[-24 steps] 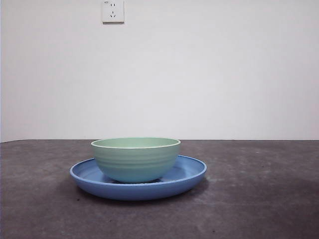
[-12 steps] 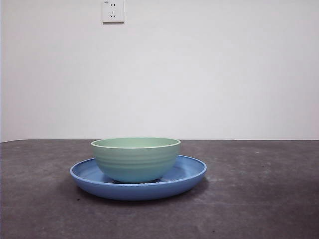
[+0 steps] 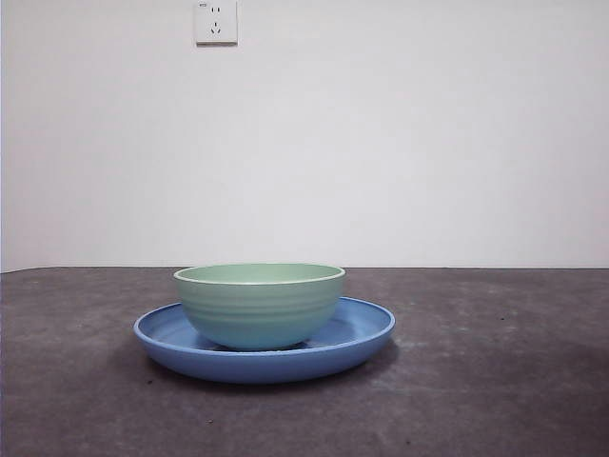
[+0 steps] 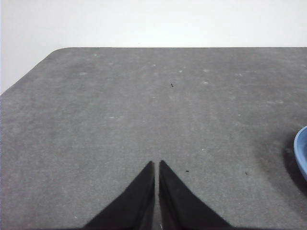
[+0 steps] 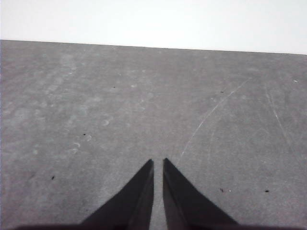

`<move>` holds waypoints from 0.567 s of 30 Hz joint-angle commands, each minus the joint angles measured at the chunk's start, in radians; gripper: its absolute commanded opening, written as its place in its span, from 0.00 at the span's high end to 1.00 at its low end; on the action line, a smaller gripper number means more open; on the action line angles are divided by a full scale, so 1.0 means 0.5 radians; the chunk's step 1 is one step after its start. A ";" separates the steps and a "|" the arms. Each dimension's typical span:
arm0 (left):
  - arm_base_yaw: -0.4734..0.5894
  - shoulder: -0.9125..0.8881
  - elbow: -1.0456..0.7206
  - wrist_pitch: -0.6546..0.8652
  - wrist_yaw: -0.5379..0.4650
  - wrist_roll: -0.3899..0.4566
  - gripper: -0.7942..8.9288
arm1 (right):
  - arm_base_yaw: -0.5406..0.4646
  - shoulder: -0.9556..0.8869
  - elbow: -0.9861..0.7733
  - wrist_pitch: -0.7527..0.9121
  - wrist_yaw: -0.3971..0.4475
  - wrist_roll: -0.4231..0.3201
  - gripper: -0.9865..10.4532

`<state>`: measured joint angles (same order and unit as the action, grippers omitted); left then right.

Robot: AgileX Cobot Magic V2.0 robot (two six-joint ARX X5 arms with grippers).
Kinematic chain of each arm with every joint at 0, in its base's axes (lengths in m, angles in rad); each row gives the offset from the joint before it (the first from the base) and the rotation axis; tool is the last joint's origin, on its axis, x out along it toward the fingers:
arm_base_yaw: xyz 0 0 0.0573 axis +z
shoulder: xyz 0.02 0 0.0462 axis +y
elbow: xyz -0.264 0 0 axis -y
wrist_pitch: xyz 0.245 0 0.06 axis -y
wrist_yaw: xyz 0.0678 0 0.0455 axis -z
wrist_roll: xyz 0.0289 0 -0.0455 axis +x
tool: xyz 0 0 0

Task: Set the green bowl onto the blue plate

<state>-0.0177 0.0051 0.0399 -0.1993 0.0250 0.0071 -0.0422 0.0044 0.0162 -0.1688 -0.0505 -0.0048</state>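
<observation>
Since the bowl (image 3: 259,305) sits upright in the plate (image 3: 362,335), I judge the placing finished, with left gripper (image 4: 156,165) and right gripper (image 5: 158,163) closed, empty, above bare bench (image 3: 495,381), needing only parking.

Lighting's pretty soft and even, a bit washed out on the white wall (image 3: 428,143). Faint shadow under the blue plate (image 3: 357,347); wrist views look slightly grainy and soft.

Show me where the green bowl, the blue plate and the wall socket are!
green bowl (image 3: 259,307): front view, on its ridged outer side.
blue plate (image 3: 366,328): front view, on its raised rim beside the bowl.
wall socket (image 3: 216,21): front view, on the middle of its white face.
</observation>
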 commanded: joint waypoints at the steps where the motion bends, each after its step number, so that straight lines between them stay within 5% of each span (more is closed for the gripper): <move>1: -0.002 -0.004 -0.040 -0.019 -0.005 0.013 0.90 | 0.018 -0.002 -0.011 -0.021 -0.002 -0.034 0.89; 17: -0.002 -0.004 -0.040 -0.018 -0.005 0.013 0.90 | 0.013 -0.002 -0.010 0.023 -0.003 -0.030 0.89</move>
<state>-0.0177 0.0051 0.0399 -0.1993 0.0250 0.0071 -0.0341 0.0044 0.0162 -0.1658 -0.0509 -0.0116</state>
